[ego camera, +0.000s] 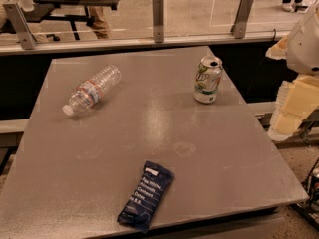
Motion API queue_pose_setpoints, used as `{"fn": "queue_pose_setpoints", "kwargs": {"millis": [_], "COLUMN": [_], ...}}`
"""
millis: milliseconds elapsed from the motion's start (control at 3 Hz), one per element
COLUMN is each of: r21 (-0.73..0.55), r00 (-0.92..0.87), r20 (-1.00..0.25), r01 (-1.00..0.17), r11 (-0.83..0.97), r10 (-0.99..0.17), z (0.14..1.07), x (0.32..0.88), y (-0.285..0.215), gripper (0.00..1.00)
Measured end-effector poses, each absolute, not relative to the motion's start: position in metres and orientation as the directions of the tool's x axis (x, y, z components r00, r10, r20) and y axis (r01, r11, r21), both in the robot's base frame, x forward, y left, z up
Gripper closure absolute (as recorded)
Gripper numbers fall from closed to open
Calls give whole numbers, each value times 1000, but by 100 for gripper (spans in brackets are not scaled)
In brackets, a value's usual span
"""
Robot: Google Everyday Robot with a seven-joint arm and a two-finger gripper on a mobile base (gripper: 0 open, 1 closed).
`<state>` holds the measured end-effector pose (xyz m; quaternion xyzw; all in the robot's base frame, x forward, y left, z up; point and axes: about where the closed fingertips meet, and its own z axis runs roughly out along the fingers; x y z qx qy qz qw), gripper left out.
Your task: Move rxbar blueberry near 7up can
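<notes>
The rxbar blueberry [146,195], a flat dark navy wrapper with white text, lies near the front edge of the grey table [199,148], slightly left of centre. The 7up can [208,79], silver-white with green markings, stands upright at the back right of the table. My gripper [295,107] shows as pale cream parts under the white arm [305,39] at the right edge of the view. It is beyond the table's right side, apart from both the bar and the can, and holds nothing that I can see.
A clear plastic water bottle [91,90] with a red-white label lies on its side at the back left of the table. A low glass barrier with metal posts [158,19] runs behind the table. A dark gap separates table and barrier.
</notes>
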<state>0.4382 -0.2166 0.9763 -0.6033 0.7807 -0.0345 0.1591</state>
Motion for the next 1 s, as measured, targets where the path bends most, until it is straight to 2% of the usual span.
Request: {"fn": "queue_pose_setpoints", "kwargs": {"millis": [667,1000], "r21": [-251,-242], "r00": [-169,-74], "r20": [-212,-211], "r01": [-942,-962], "r11": [221,125], "r10": [-962,-975], "z": [978,971], "x": [446,451], "y": [-197,-161], "gripper": [0,0]}}
